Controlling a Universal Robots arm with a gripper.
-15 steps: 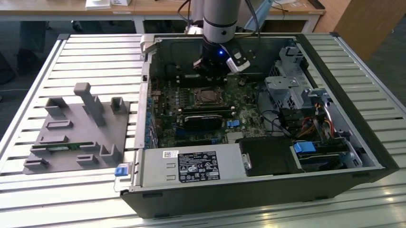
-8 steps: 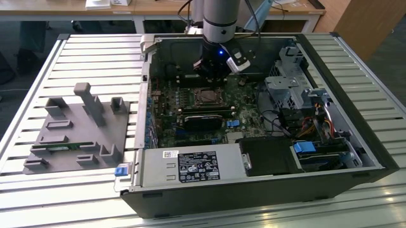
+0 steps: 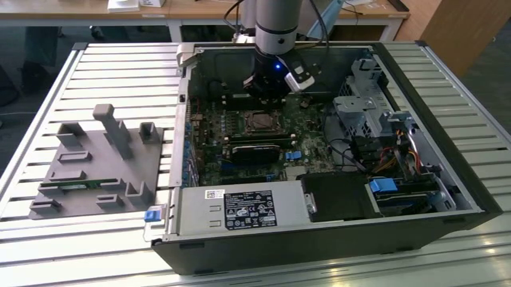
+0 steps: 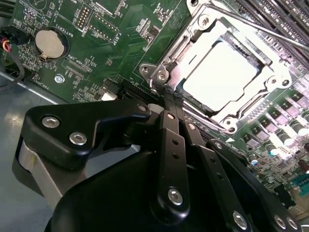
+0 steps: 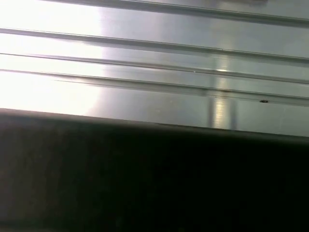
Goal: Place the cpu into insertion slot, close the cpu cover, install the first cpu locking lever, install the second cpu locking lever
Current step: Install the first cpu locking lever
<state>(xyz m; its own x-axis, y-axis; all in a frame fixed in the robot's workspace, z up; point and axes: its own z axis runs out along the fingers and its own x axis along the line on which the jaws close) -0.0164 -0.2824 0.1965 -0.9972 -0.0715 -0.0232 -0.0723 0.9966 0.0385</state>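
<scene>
The open computer case [image 3: 447, 179] lies on the table with the motherboard [image 3: 239, 161] facing up. In the exterior view the insertion slot [image 3: 262, 121] sits mid-board, just in front of my gripper [image 3: 269, 89]. The second wrist view shows the cpu [image 4: 219, 77], silvery-grey, lying in the slot with the cpu cover [image 4: 179, 71] flat around it. A thin locking lever [image 4: 260, 30] runs along the far side of the cover. The black fingers [image 4: 170, 125] of my gripper [image 4: 169, 96] are pressed together, shut, their tips at the socket's near corner by a screw [image 4: 161, 76].
A grey fixture block [image 3: 96, 161] stands on the slatted table [image 3: 104, 66] at the exterior view's left. Inside the case are a power supply [image 3: 239, 209], a drive cage [image 3: 359, 107] with cables, and a long black module [image 3: 259, 146]. A coin battery [image 4: 49, 42] sits on the board.
</scene>
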